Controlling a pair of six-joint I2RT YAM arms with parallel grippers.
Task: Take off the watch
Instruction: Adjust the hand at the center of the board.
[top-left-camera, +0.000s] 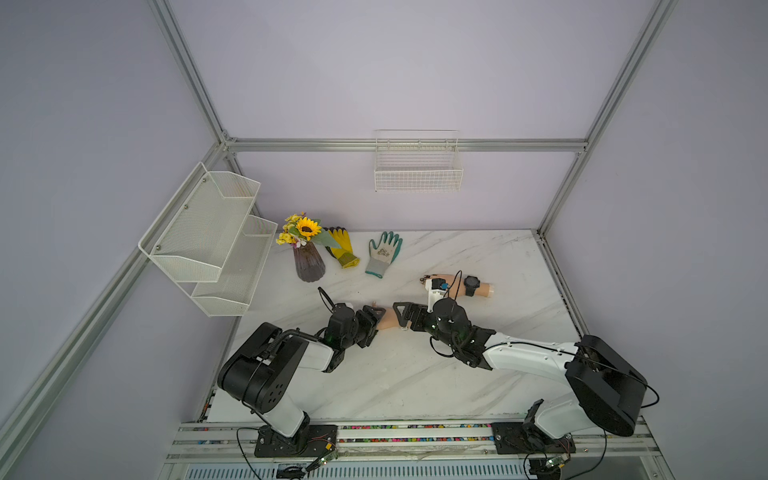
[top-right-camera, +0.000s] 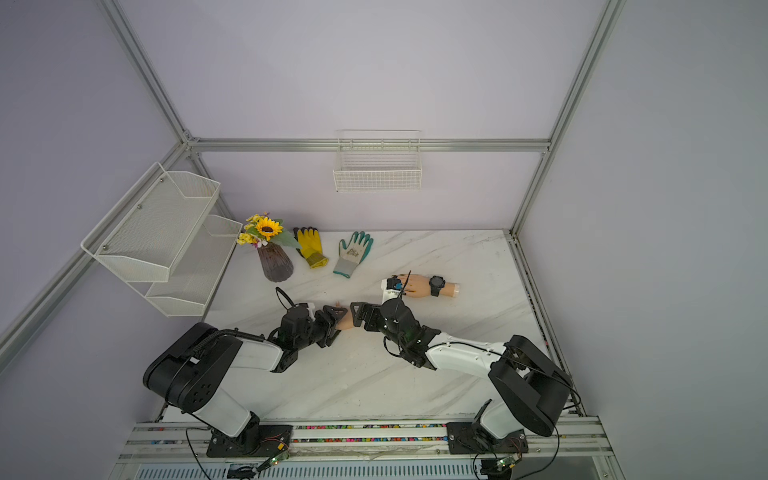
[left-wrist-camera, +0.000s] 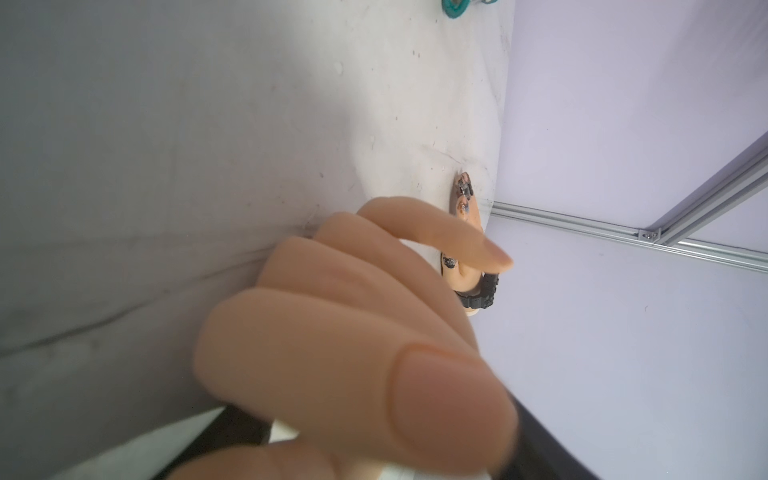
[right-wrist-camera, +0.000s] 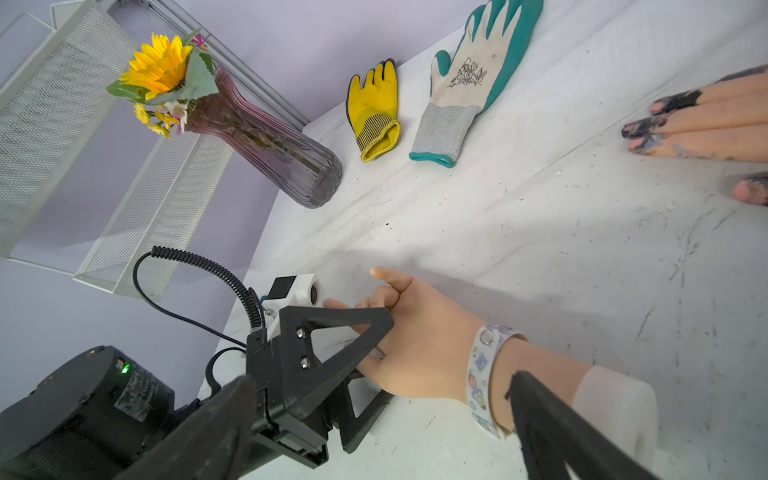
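On the white marble-patterned tabletop (top-left-camera: 415, 374), a skin-coloured mannequin hand (right-wrist-camera: 428, 345) is laid between the two arms. Its wrist is circled by a white band printed with small coloured pictures (right-wrist-camera: 478, 374), possibly a watch strap, though no dial is seen. The fingers of this hand are straddled by the jaws of the left tool (top-left-camera: 375, 319); whether they are clenched on them cannot be told. The right tool (top-left-camera: 402, 318) is held released, jaws spread, at the banded wrist. A black wristwatch (top-right-camera: 436, 285) is worn on a second mannequin hand (top-right-camera: 417, 284), laid further back to the right, apart from both tools.
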